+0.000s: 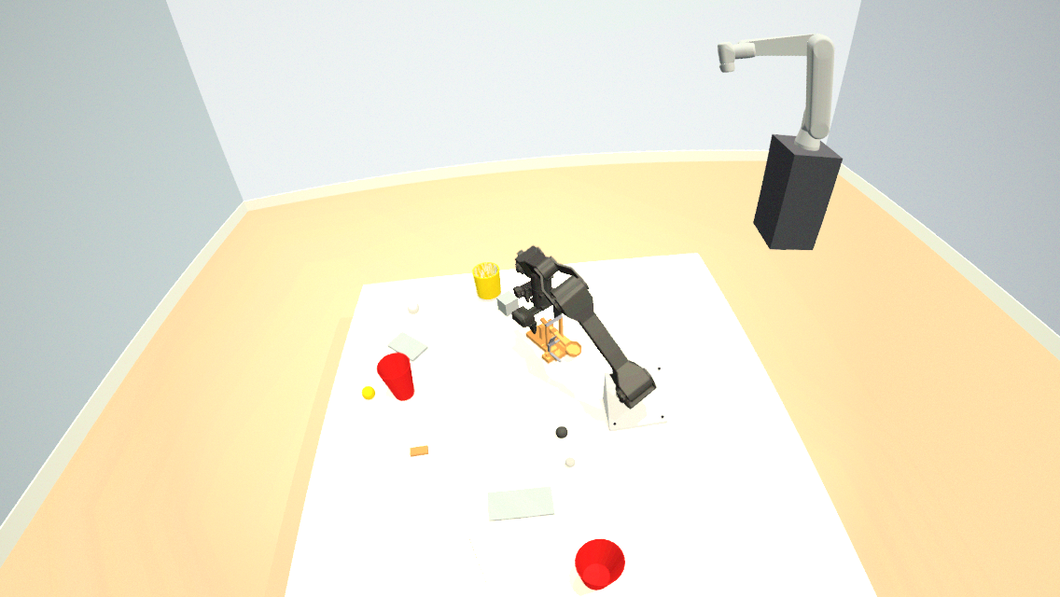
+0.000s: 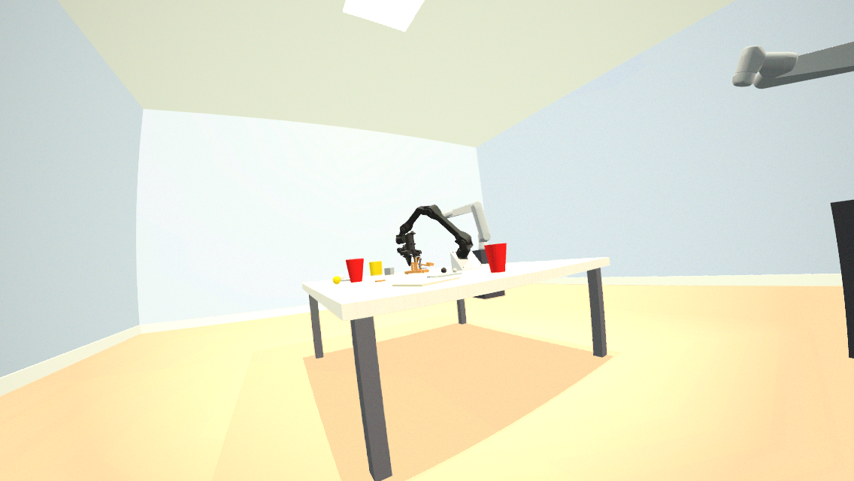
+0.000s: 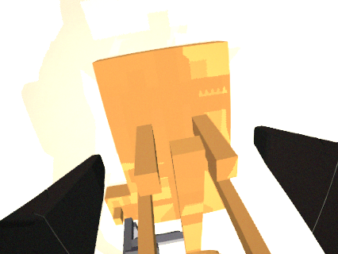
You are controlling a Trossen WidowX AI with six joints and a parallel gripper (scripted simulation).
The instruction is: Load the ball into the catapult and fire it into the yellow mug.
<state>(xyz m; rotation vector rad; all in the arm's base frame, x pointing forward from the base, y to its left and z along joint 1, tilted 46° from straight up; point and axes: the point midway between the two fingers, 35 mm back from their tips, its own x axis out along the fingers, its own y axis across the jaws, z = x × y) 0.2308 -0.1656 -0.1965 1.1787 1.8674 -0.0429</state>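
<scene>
The orange catapult [image 1: 554,345] [image 2: 419,270] [image 3: 169,101] stands on the white table [image 1: 741,445] near the middle. My gripper [image 1: 535,315] [image 2: 408,259] [image 3: 179,148] hangs just above the catapult, open, with one dark finger on each side of its frame and not touching it. The yellow mug [image 1: 486,281] [image 2: 375,267] stands upright at the table's far side, beyond the catapult. A black ball [image 1: 561,431] [image 2: 443,270] lies near the arm's base.
A grey cube [image 1: 507,302] sits between mug and gripper. Two red cups [image 1: 397,376] [image 1: 599,563] stand left and front. A yellow ball [image 1: 368,392], two white balls [image 1: 412,307] [image 1: 569,462], an orange block [image 1: 419,450] and two pale flat plates [image 1: 521,503] [image 1: 408,344] lie about.
</scene>
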